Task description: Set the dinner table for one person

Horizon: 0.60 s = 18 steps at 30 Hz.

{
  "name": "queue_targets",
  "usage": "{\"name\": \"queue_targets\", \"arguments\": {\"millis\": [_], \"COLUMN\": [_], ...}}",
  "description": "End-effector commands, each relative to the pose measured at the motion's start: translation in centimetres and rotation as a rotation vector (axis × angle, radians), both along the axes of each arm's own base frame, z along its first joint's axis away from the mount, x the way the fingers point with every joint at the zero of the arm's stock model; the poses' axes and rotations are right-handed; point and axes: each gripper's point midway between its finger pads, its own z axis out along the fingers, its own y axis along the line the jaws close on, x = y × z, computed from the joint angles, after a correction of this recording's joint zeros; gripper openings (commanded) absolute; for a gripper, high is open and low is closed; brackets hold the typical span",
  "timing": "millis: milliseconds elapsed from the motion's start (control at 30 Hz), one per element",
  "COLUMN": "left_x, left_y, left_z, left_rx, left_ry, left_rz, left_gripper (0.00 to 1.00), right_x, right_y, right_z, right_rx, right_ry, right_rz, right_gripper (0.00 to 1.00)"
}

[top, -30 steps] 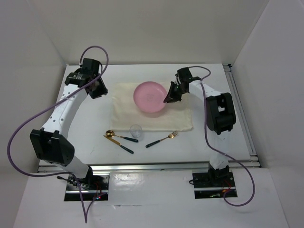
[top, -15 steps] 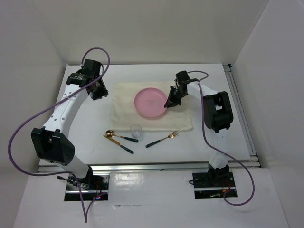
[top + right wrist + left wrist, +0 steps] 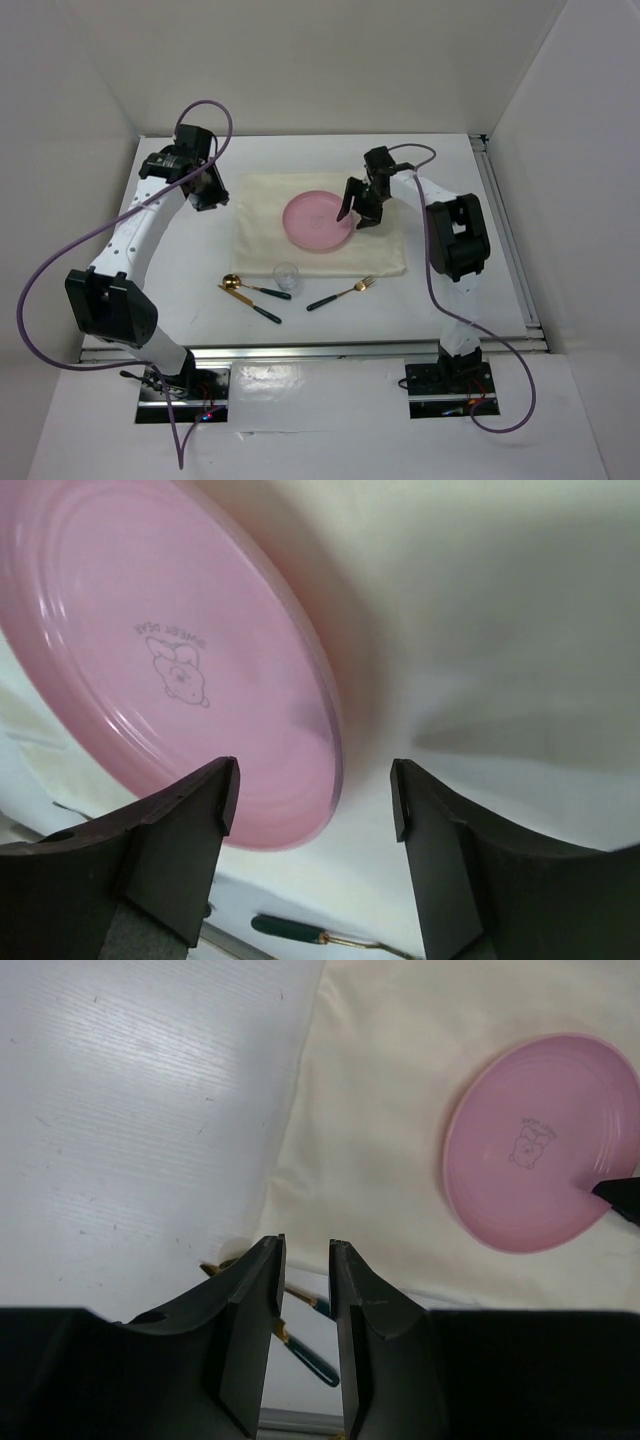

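Right gripper point(image 3: 357, 213) first: its jaws are spread wide with nothing in them, hanging just over the right-hand rim of the pink plate point(image 3: 315, 218). In the wrist view the rim sits right between the two black fingers, and I can't tell if either one touches it. The left gripper point(image 3: 210, 190) hovers near the upper left corner of the cream mat point(image 3: 262, 215). Its jaws are partly open with a small gap between them, and it's carrying nothing. The plate looks flat on the mat, roughly centre of frame, so I'd call that step done. What's left, as I read it: the small clear glass point(image 3: 286, 274), the gold spoon point(image 3: 232, 283), a second dark-handled piece point(image 3: 268, 312) crossing under it (knife, I think, hard to say) and the fork point(image 3: 340, 295) all sit bunched below the mat's lower edge on the white dinner table point(image 3: 300, 150), which fills the middle of the frame. Texture-wise the plate is glossy, shallow and round, with a little cartoon print in the middle. The mat is soft matte cloth, slightly rumpled. The cutlery is thin metal with green handles.
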Motion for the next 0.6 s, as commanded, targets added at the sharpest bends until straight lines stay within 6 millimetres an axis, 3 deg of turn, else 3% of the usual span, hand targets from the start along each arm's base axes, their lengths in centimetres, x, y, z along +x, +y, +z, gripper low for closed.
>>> {"name": "queue_targets", "arguments": {"millis": [0,33,100,200,300,400,433,567], "left_x": [0.6,0.6,0.5,0.3,0.2,0.1,-0.1,-0.2], "left_y": [-0.6,-0.3,0.2,0.3,-0.1,0.1,0.1,0.0], "left_z": [2.2,2.2,2.8,3.7,5.2,5.5,5.8,5.5], "left_rx": [0.009,0.027,0.047,0.058,0.032,0.038,0.037,0.031], "left_ry": [-0.032,-0.024,-0.025,-0.055,-0.098,-0.108,-0.117,-0.108], "left_rz": [-0.066,-0.054,-0.04,-0.06,-0.074,-0.068,-0.068,-0.073], "left_gripper": [0.42,0.42,0.42,0.42,0.42,0.42,0.42,0.42], "right_x": [1.4,1.3,-0.1,-1.9,-5.8,-9.4,-10.3,-13.0], "right_y": [-0.8,-0.8,-1.2,0.5,5.2,9.6,10.5,13.5], "right_z": [8.8,10.1,12.1,13.6,14.6,14.3,12.6,9.7], "right_rx": [-0.048,-0.059,-0.087,-0.093,-0.015,0.013,0.002,-0.065], "right_ry": [-0.222,-0.256,-0.314,-0.399,-0.456,-0.464,-0.429,-0.401], "right_rz": [-0.019,-0.024,-0.003,0.094,0.27,0.416,0.448,0.561], "right_gripper": [0.74,0.82,0.82,0.82,0.82,0.84,0.84,0.84]}}
